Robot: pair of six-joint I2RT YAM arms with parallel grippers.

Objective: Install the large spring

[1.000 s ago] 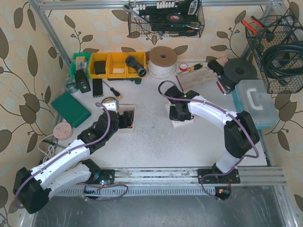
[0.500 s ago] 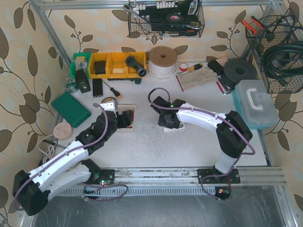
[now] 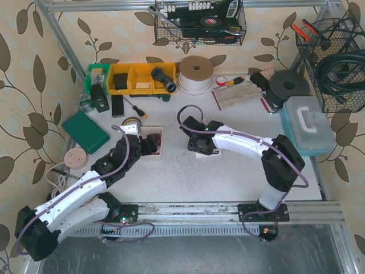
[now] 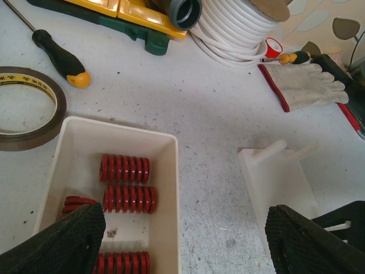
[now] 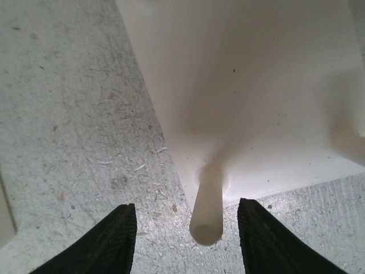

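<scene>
A pale, scuffed table (image 3: 188,177) fills the overhead view, with tools and bins crowded along its top edge. Two white robot arms reach up from the bottom edge toward the middle of the frame.

Just right of centre lies a white base plate (image 4: 279,182) with thin pegs standing up from it. Just left of centre sits a white tray (image 4: 174,171).

The left gripper (image 4: 182,228) hovers over the near end of the tray. Its jaws are spread wide and hold nothing. The right gripper (image 5: 191,228) hangs above the near corner of the base plate, also released and empty. One peg (image 5: 206,211) points up into the gap between its fingers.

The red springs (image 4: 125,169) lie on their sides in the tray, at least four of them, close together. None has been picked up, so no spring is on a peg yet. Which one counts as the large spring cannot be told from here.

The risks, as a judgement: the springs are so close together that the left fingers could catch two, take the wrong size, or snag the tray rim. The plate looks loose, so pressing a spring onto a peg could slide it. The right gripper also crowds that peg.
</scene>
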